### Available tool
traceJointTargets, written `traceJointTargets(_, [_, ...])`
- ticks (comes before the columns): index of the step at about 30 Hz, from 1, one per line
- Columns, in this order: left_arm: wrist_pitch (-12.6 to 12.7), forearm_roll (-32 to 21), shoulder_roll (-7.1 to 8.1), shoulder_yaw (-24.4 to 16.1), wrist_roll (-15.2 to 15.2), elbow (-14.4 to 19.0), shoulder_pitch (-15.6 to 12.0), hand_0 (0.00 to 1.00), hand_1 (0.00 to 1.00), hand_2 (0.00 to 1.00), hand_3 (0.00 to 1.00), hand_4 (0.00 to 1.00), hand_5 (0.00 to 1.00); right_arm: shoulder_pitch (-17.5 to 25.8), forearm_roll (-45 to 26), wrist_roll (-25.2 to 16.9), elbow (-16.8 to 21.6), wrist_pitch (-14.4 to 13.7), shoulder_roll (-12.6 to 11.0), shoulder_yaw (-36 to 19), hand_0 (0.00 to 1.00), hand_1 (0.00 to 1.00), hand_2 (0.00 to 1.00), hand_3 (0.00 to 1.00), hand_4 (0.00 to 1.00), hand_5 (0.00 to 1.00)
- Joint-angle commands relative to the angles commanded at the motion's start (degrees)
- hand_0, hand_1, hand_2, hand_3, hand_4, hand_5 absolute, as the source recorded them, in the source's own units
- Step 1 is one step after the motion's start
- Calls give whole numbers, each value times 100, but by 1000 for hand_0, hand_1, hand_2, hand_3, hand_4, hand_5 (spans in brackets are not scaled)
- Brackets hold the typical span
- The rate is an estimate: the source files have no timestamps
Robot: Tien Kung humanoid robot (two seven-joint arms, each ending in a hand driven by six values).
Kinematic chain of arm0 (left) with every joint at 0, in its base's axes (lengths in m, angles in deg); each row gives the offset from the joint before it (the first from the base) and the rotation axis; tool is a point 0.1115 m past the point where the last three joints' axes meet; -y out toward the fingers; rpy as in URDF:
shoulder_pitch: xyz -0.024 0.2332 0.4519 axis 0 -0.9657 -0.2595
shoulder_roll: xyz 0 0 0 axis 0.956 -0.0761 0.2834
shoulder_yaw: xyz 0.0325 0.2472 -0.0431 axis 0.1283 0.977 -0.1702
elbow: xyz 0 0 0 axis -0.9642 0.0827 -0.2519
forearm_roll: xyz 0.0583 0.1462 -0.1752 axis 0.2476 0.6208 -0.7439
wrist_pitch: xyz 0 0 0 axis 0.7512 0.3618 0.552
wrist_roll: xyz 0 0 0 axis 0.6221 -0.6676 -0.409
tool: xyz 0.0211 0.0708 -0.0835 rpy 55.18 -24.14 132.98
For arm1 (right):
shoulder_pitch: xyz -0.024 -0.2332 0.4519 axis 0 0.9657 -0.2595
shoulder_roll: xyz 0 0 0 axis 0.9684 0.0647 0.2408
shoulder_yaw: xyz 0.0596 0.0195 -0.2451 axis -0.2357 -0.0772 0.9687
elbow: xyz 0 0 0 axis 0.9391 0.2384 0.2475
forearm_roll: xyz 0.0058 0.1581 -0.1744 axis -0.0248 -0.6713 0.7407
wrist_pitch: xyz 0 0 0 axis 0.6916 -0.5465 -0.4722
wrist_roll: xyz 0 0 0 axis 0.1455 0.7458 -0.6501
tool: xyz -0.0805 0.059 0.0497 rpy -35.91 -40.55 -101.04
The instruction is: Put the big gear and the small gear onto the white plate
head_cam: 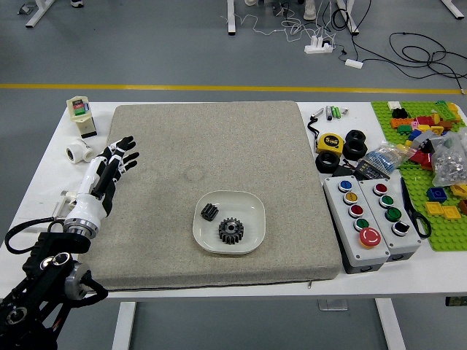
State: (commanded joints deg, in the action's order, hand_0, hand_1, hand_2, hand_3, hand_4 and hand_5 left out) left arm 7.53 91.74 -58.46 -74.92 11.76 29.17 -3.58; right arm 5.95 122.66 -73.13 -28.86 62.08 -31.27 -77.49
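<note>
My left hand (122, 157) is over the left edge of the grey mat, well to the left of the plate, with its fingers extended and nothing held. The white plate (254, 237) lies on the mat right of the middle. Inside it, the big gear (230, 231) rests near the centre and the small gear (209, 212) sits at the upper left, the two apart. The right hand does not show.
A white pipe fitting (79, 151) and a small cream-and-black device (81, 117) stand at the table's left. To the right are button boxes (356, 222), a yellow tape measure (330, 144), black rings, scissors and a green board (445, 237) with coloured bricks.
</note>
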Motion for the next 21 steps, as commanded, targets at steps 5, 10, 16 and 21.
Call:
traceJointTargets(5, [30, -54, -2, -13, 40, -12, 2, 821, 853, 901, 838, 789, 880, -7, 1, 2, 0, 3, -1, 0, 603, 612, 700, 551, 755, 652])
traceJointTargets(10, [-3, -21, 4, -36, 22, -21, 3, 832, 854, 907, 834, 784, 911, -14, 2, 5, 0, 5, -2, -5, 604, 613, 701, 550, 755, 654])
traceJointTargets(16, [-118, 116, 2, -134, -79, -17, 10, 828, 847, 904, 831, 786, 910, -25, 6, 8, 0, 8, -3, -11, 601, 612, 701, 550, 754, 655])
traceJointTargets(21, [-466, 552, 18, -287, -430, 25, 34, 828, 847, 904, 831, 786, 910, -33, 5, 8, 0, 10, -5, -16, 601, 612, 701, 550, 754, 655])
